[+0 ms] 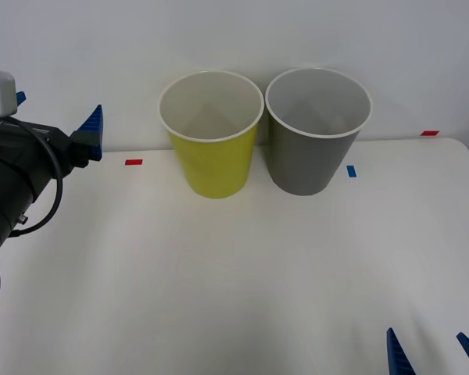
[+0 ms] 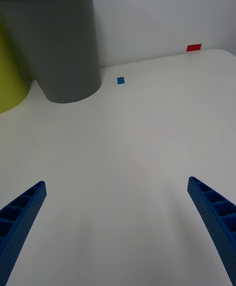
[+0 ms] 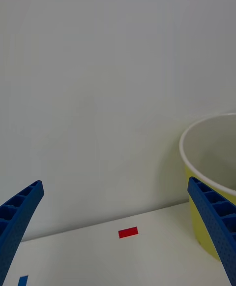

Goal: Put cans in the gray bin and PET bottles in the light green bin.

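Table [image 1: 219, 273]: smooth matt white, looks laminate. Light green bin [image 1: 215, 160] & gray bin [image 1: 306, 160]: smooth plastic, satin, white rims. My right gripper [image 2: 118, 227] & left gripper [image 3: 115, 232] fingers: blue ribbed plastic w/ dotted texture. Tape marks [image 1: 134, 162] matt.

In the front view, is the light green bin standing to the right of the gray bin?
No: the light green bin stands on the left of the gray bin, the two side by side at the back of the white table.

No legible text, label, brand, number or sign on anything here.
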`<action>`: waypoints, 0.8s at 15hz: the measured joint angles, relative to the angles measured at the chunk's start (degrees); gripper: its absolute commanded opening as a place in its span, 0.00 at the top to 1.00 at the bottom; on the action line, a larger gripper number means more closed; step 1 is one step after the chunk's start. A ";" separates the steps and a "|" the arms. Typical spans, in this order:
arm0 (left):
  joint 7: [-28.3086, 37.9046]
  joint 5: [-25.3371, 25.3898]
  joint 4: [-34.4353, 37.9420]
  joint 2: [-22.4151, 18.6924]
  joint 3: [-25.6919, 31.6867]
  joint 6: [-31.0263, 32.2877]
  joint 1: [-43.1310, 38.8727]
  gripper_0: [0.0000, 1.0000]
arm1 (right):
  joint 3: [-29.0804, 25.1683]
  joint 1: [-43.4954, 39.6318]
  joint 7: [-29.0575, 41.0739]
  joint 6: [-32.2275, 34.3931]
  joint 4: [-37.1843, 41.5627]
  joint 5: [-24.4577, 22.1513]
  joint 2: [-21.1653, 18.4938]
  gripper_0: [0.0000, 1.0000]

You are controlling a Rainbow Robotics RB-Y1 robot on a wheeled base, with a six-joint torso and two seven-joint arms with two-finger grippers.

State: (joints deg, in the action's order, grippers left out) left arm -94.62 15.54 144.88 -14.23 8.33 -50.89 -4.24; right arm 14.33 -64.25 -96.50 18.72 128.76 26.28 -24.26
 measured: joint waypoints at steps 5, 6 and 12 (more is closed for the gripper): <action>0.07 2.63 1.44 -0.27 1.90 6.13 -9.86 0.00 | 0.00 0.00 0.00 0.00 0.00 0.00 0.00 0.00; 0.09 3.19 1.38 -0.94 1.90 8.35 -11.86 0.00 | 0.00 0.00 0.00 0.00 0.00 0.00 0.00 0.00; -1.00 4.75 -7.55 -3.01 -0.75 35.49 -22.79 0.00 | 0.00 0.00 0.00 0.00 0.00 0.00 0.00 0.00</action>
State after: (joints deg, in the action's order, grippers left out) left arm -95.61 20.29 137.33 -17.24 7.57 -15.39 -27.03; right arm 14.33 -64.25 -96.50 18.72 128.76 26.28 -24.26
